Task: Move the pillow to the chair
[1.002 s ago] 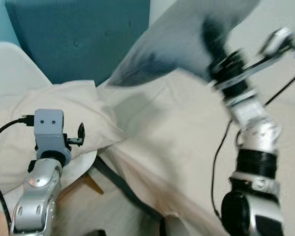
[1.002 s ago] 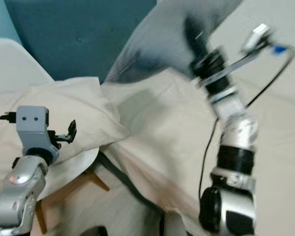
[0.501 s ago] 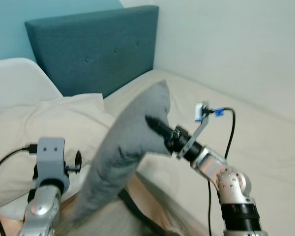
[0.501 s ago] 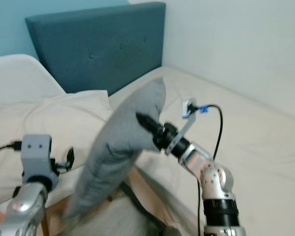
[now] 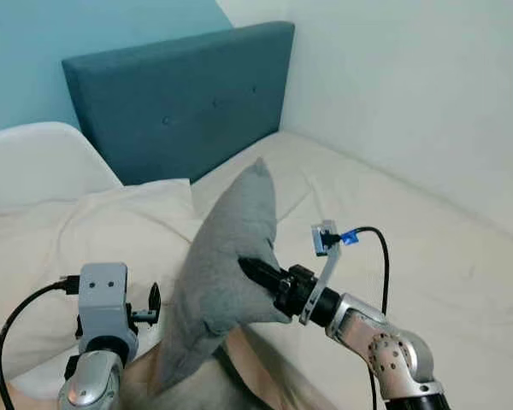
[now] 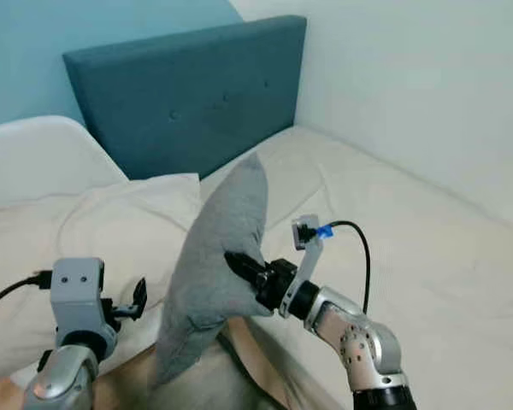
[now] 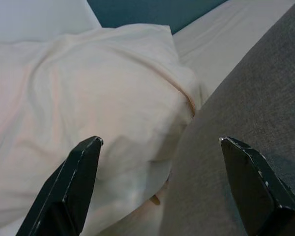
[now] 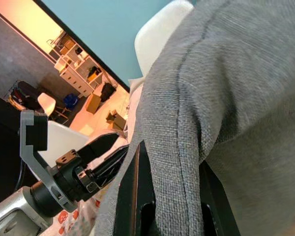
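Note:
My right gripper [image 5: 250,271] is shut on a grey pillow [image 5: 225,256], pinching its fabric between the two fingers [image 8: 137,194]. The pillow hangs upright over the edge of the bed, one corner pointing up. Just left of it stands the white shell chair [image 5: 34,162], with a cream pillow [image 5: 94,231] lying across its seat. My left gripper [image 7: 161,141] is open beside the grey pillow [image 7: 246,98] and above the cream pillow [image 7: 88,93], with nothing between its fingers.
The bed with its cream sheet [image 5: 427,231] stretches to the right, backed by a teal padded headboard [image 5: 179,94]. A pale wall [image 5: 410,77] runs along the bed's far side. A wooden floor shows below the chair.
The right arm has swung the grey pillow down from high over the bed and leftwards, close to the chair and the left gripper. The camera has also tilted up.

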Tool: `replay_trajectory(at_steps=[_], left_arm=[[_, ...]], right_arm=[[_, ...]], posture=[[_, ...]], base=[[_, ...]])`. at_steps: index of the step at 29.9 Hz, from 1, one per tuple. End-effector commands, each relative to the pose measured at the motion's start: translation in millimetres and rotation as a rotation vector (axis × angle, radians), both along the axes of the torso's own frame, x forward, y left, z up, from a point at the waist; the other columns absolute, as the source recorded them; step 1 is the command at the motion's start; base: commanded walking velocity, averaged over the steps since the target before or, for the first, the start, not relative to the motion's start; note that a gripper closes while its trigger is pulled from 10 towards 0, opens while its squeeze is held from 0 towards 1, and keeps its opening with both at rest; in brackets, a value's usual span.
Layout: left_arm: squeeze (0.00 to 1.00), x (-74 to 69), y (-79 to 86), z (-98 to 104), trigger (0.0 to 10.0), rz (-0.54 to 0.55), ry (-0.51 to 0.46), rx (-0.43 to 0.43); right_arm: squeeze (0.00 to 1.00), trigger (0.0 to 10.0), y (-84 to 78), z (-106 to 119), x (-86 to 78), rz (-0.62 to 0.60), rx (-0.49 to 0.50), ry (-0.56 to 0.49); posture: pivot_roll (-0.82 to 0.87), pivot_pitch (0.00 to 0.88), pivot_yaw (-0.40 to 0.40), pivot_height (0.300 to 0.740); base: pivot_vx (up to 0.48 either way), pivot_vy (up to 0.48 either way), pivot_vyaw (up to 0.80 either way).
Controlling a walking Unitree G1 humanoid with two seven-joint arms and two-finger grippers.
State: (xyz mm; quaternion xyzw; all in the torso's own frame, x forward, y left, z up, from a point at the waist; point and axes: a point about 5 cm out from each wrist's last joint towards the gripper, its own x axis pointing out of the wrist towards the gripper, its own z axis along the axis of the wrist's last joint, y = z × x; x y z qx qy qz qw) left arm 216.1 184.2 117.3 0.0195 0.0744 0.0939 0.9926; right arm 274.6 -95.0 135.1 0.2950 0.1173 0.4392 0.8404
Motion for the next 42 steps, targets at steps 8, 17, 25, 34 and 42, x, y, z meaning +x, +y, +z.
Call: replay_trajectory(at_steps=[8, 17, 25, 34, 42], left_arm=[[0.0, -1.6, -7.6, 1, 10.0, -0.028, -0.006, 0.011], [0.0, 0.2, -10.2, 0, 10.0, -0.041, -0.013, 0.013], [0.0, 0.3, -12.0, 1, 10.0, -0.065, -0.024, 0.02], [0.0, 2.7, -11.7, -1, 10.0, -0.084, -0.031, -0.017], [0.0, 3.3, -11.6, -1, 10.0, -0.093, -0.034, -0.021]], right_arm=[[0.0, 0.0, 0.1, 20, -5.2, 0.023, 0.029, -0.171], [0.0, 0.0, 4.2, 19, -10.4, 0.078, 0.023, -0.2], [0.0, 0.0, 6.1, 20, -12.7, 0.099, 0.024, -0.216], [0.0, 10.0, 7.5, 20, -15.9, 0.125, 0.02, -0.228], [0.0, 10.0, 6.9, 20, -15.1, 0.116, 0.023, -0.224]], posture=[[0.0, 0.0, -0.071, 0.74], [0.0, 0.0, -0.073, 0.74], [0.0, 0.0, -0.069, 0.74], [0.01, 0.0, -0.069, 0.74], [0.01, 0.0, -0.068, 0.74]], base=[[0.0, 0.0, 0.0], [0.0, 0.0, 0.71], [0.0, 0.0, 0.79], [0.0, 0.0, 0.79], [0.0, 0.0, 0.79]])
